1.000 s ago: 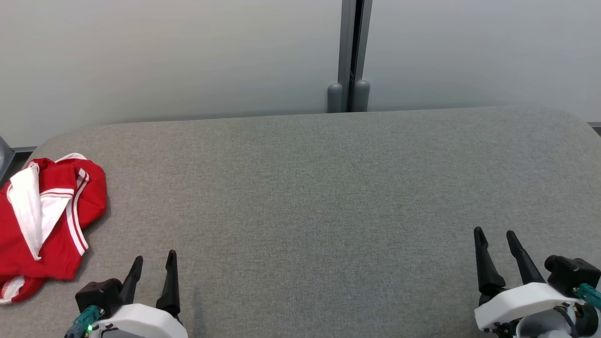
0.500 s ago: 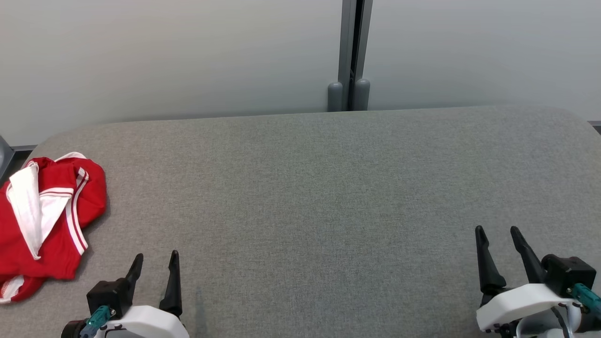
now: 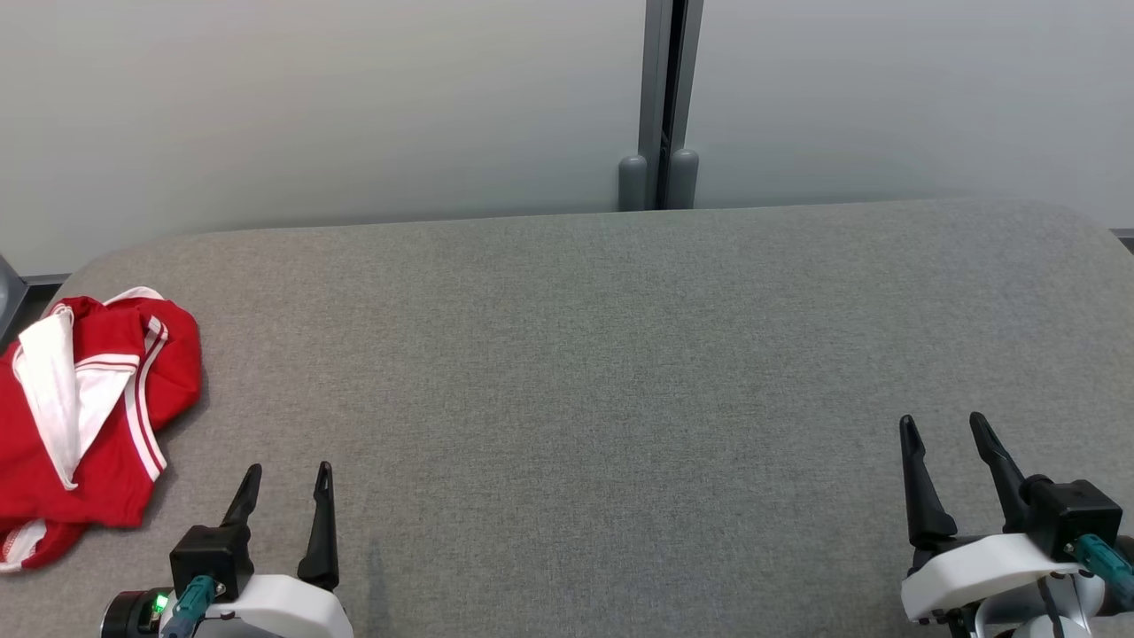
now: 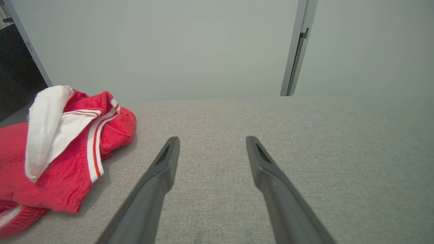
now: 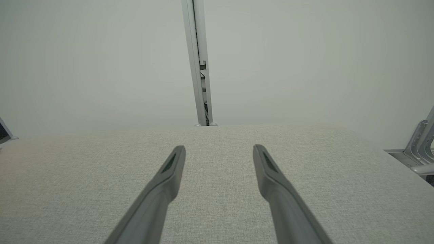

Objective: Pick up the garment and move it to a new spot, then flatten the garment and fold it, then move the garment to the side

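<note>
A crumpled red-and-white jersey (image 3: 40, 461) lies at the left edge of the grey fabric surface (image 3: 576, 354). The left fingers (image 3: 321, 523), at the near edge just right of it, are spread wide and empty. The right fingers (image 3: 917, 487), near right and well apart from it, are equally wide and hold nothing.

**3 cameras over 1 grey surface**

The head camera looks forward and down from well above the grey padded surface (image 3: 567, 354). In its frame the wall joint (image 3: 660, 89) is at upper centre, and the left gripper (image 3: 290, 466) and right gripper (image 3: 941, 418) are in the lower corners. The 2 wrist cameras ride low and close over that surface, facing the same wall joint along their own fingers (image 4: 159, 176). The head and left wrist views share the red garment (image 3: 80, 416) at frame left.
</note>
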Controlling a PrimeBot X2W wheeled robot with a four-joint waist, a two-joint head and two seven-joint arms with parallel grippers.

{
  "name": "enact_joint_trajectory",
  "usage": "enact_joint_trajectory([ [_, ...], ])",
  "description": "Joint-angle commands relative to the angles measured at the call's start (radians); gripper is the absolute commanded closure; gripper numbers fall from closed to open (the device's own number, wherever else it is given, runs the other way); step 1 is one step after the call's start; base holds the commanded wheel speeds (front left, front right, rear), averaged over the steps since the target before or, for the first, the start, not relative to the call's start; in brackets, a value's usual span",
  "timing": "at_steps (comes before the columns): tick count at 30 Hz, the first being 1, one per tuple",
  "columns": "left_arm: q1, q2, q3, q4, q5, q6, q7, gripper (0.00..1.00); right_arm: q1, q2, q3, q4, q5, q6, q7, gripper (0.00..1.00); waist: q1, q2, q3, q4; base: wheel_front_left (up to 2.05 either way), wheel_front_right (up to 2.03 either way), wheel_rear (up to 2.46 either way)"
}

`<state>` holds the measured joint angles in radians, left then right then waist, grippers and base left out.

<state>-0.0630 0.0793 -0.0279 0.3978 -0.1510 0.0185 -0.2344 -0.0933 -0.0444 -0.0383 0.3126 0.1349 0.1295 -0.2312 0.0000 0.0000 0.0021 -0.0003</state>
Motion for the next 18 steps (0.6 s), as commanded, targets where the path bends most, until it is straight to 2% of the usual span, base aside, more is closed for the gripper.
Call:
enact_joint_trajectory([
  [1,0.003,0.004,0.005,-0.003,0.027,0.004,-0.008,0.0,-0.004,-0.009,-0.002,0.0,-0.024,0.002,-0.012,0.0,0.0,0.0,0.0,0.001,0.0,0.0,0.0],
  [14,0.011,-0.002,0.02,-0.008,0.123,0.012,-0.032,0.0,-0.008,-0.011,0.0,0.002,-0.115,0.002,-0.037,0.0,0.0,0.0,-0.005,0.005,0.0,0.0,0.0],
  [18,0.01,-0.004,0.026,-0.01,0.123,0.008,-0.031,0.0,-0.01,-0.01,-0.002,0.007,-0.108,0.002,-0.037,0.0,0.0,0.0,-0.005,0.01,0.0,0.0,0.0],
])
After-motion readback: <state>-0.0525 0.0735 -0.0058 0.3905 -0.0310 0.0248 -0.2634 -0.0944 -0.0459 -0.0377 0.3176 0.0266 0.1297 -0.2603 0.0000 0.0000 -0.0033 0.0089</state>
